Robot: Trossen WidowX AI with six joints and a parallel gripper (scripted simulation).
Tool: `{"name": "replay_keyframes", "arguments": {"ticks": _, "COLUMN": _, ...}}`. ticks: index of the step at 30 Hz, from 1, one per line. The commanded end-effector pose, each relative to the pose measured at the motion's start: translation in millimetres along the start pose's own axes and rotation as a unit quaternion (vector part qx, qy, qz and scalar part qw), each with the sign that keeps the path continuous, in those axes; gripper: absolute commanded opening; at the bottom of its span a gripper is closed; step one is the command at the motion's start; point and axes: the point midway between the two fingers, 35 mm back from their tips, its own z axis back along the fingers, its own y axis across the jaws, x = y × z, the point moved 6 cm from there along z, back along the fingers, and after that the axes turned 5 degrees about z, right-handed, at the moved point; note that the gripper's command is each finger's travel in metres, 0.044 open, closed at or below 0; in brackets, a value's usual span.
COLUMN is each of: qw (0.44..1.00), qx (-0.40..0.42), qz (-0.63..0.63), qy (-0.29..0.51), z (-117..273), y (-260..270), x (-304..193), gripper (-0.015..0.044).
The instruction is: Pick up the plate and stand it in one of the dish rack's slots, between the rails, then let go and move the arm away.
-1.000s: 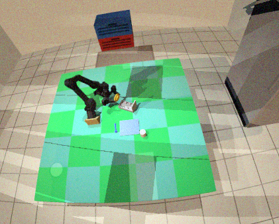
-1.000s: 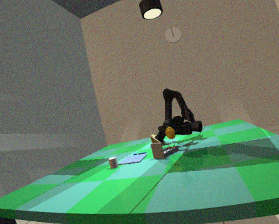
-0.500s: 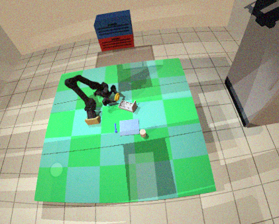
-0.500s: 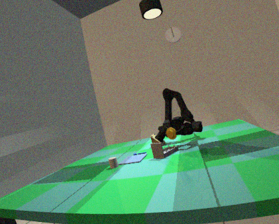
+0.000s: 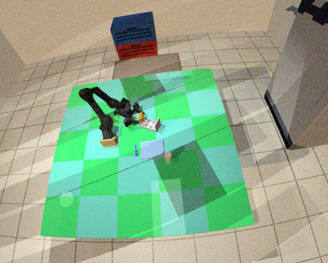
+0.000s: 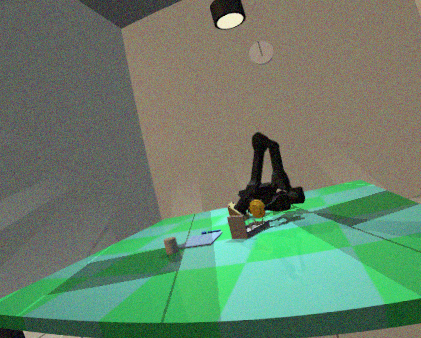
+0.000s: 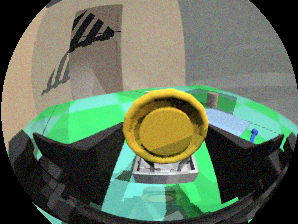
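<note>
The yellow plate (image 5: 141, 116) (image 6: 257, 208) (image 7: 165, 129) is held on edge, its round face turned toward the wrist camera. My gripper (image 5: 135, 115) (image 7: 165, 127) is shut on the plate, with one dark finger at each side of it in the wrist view. The dish rack (image 5: 149, 125) (image 6: 237, 227) (image 7: 165, 177) is a small pale tray with a taller end wall, standing on the table. In the wrist view the plate appears above the rack and covers part of it. Its slots are mostly hidden, and the exact height of the plate over them is hard to tell.
A pale blue mat (image 5: 152, 149) (image 6: 203, 239) (image 7: 227, 121) lies near the rack, with a blue utensil (image 5: 135, 151) (image 7: 254, 135) beside it. A pinkish cylinder (image 5: 167, 156) (image 6: 170, 245) (image 7: 212, 99) stands at the mat's corner. The arm's wooden-coloured base (image 5: 109, 142) is to the left.
</note>
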Motion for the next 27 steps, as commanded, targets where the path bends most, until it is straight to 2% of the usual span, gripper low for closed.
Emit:
{"name": "replay_keyframes", "arguments": {"ticks": 1, "qw": 1.0, "qx": -0.002, "qz": 0.004, "qy": 0.0, "z": -3.4, "y": -1.1, "x": -1.6, "gripper": 0.0}}
{"name": "replay_keyframes", "arguments": {"ticks": 15, "qw": 1.0, "qx": 0.001, "qz": -0.004, "qy": 0.0, "z": -22.8, "y": -3.0, "x": -1.2, "gripper": 0.0}}
{"name": "replay_keyframes", "arguments": {"ticks": 21, "qw": 1.0, "qx": 0.003, "qz": -0.009, "qy": 0.0, "z": -23.4, "y": -2.6, "x": -18.6, "gripper": 0.0}}
{"name": "replay_keyframes", "arguments": {"ticks": 27, "qw": 1.0, "qx": 0.005, "qz": -0.006, "qy": 0.005, "z": -22.6, "y": -1.8, "x": -15.6, "gripper": 0.0}}
